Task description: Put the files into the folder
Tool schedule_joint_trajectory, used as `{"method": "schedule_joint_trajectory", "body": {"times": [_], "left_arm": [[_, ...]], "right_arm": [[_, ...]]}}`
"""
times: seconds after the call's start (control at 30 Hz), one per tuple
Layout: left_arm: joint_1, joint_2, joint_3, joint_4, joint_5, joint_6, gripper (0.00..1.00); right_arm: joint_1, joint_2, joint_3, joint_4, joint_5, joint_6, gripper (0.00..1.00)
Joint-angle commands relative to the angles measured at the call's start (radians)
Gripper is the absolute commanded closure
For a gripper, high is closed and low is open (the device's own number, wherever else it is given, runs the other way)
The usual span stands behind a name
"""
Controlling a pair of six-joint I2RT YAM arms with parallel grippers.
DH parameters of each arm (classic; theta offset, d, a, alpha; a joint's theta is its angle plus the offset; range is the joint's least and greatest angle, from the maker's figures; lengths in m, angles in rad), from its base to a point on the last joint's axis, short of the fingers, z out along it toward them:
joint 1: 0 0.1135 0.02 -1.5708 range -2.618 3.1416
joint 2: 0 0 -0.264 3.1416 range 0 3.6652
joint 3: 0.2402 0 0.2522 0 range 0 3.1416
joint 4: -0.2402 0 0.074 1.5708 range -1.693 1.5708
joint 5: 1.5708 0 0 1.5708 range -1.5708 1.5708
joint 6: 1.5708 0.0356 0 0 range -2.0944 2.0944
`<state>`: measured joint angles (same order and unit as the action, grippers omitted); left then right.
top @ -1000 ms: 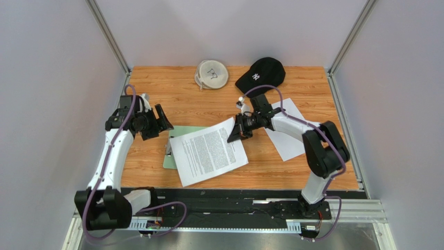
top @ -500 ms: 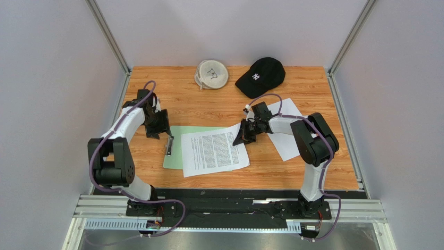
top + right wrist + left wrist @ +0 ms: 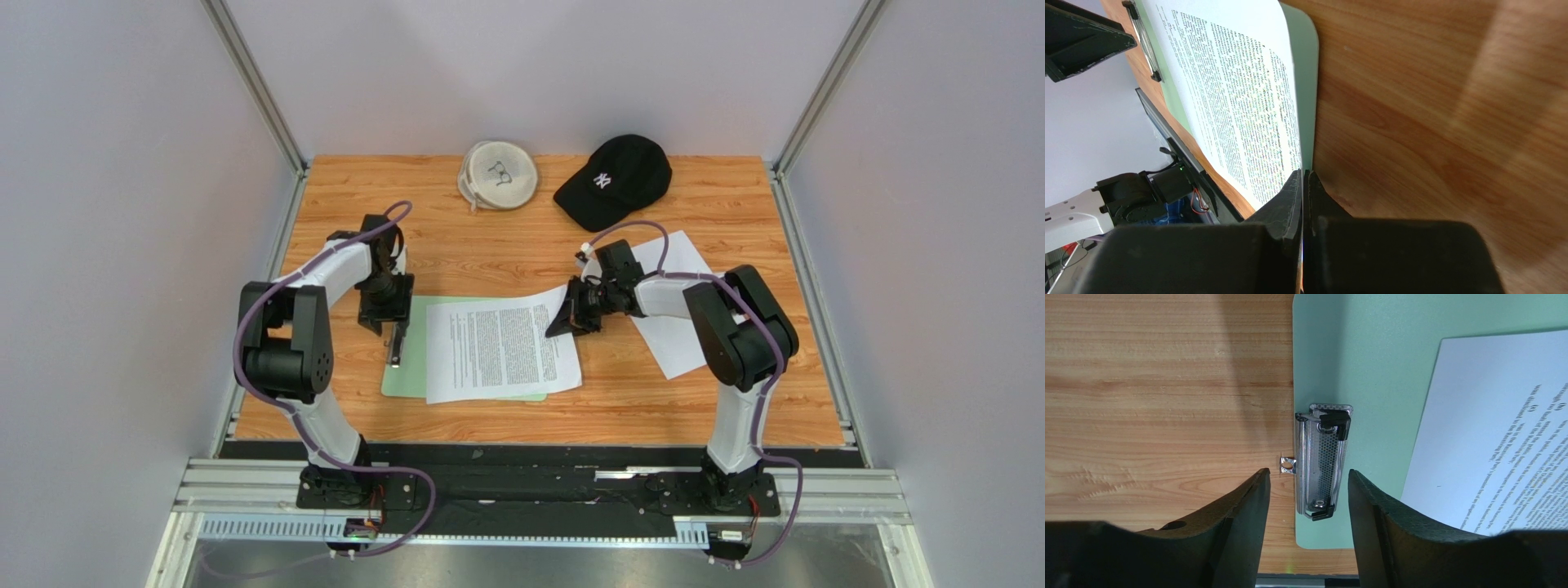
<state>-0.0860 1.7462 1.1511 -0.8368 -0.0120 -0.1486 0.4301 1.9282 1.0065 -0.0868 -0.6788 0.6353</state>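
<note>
A printed paper sheet (image 3: 501,348) lies over the mint-green folder (image 3: 411,363), text side up. My right gripper (image 3: 567,321) is shut on the sheet's right edge, also seen in the right wrist view (image 3: 1247,110). My left gripper (image 3: 395,328) is open just above the folder's metal clip (image 3: 1321,459), one finger (image 3: 1235,520) over the wood and the other over the green board (image 3: 1352,355). The sheet (image 3: 1499,429) stops short of the clip. A second white sheet (image 3: 682,328) lies blank side up under my right arm.
A black cap (image 3: 613,175) and a white round case with glasses (image 3: 499,173) sit at the back of the wooden table (image 3: 491,251). Metal frame rails run along the left, right and front edges.
My right gripper has drawn the sheet a little right and turned it square over the folder. My left arm has swung in from the left and lowered its open gripper over the clip.
</note>
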Motion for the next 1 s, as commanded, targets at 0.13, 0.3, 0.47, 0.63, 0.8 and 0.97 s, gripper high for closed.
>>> {"method": "schedule_joint_trajectory", "body": {"times": [0.13, 0.3, 0.47, 0.63, 0.8, 0.97], "left_arm": [[-0.031, 0.012, 0.009, -0.010, -0.062, 0.043, 0.51], [-0.034, 0.032, 0.001, -0.018, -0.049, 0.046, 0.49], [-0.040, 0.041, -0.005, -0.019, -0.028, 0.055, 0.46], [-0.050, 0.038, -0.007, -0.016, 0.006, 0.052, 0.45], [-0.060, -0.049, -0.018, 0.007, 0.006, 0.030, 0.43], [-0.060, -0.073, -0.014, 0.005, 0.043, 0.018, 0.42]], "right_arm": [[-0.031, -0.003, -0.006, 0.071, -0.024, 0.000, 1.00], [-0.030, -0.006, -0.013, 0.079, -0.034, 0.003, 1.00], [-0.031, -0.006, -0.014, 0.078, -0.038, 0.001, 1.00], [-0.031, 0.002, -0.011, 0.079, -0.039, 0.001, 1.00], [-0.031, 0.006, -0.006, 0.078, -0.042, -0.002, 1.00], [-0.031, 0.009, -0.008, 0.079, -0.044, -0.003, 1.00]]}}
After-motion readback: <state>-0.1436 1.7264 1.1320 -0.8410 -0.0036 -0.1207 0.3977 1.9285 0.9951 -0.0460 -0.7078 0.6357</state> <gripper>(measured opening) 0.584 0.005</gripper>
